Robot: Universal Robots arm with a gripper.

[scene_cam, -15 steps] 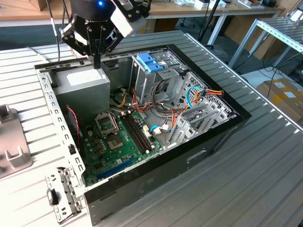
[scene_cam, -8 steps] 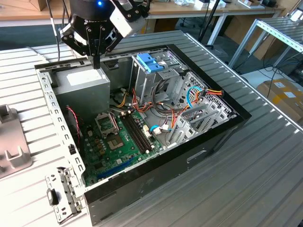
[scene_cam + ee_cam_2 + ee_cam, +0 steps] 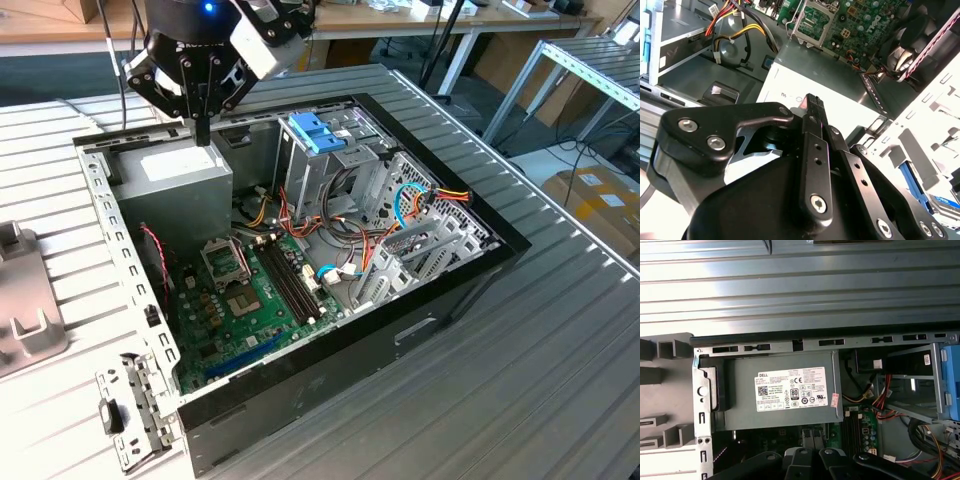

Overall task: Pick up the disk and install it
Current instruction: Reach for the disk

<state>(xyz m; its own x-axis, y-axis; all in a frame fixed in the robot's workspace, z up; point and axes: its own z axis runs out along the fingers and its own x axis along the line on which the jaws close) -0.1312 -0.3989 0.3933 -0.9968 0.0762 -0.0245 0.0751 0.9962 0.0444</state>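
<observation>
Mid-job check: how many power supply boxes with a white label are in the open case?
1. The power supply sits in the case's far corner at the exterior view's left, just below the gripper. A second one hidden elsewhere seems unlikely.

Ribbed metal table (image 3: 560,350), open computer case (image 3: 330,385)

Power supply box (image 3: 780,390), grey, white label facing camera, sits in the case corner against the slotted case rail (image 3: 840,342). Ribbed table (image 3: 800,285) beyond the rail. Motherboard (image 3: 866,432) and red/yellow cables (image 3: 880,400) beside the box, light-blue plastic part (image 3: 951,385) past them. Black gripper (image 3: 812,462) links in the foreground.
</observation>
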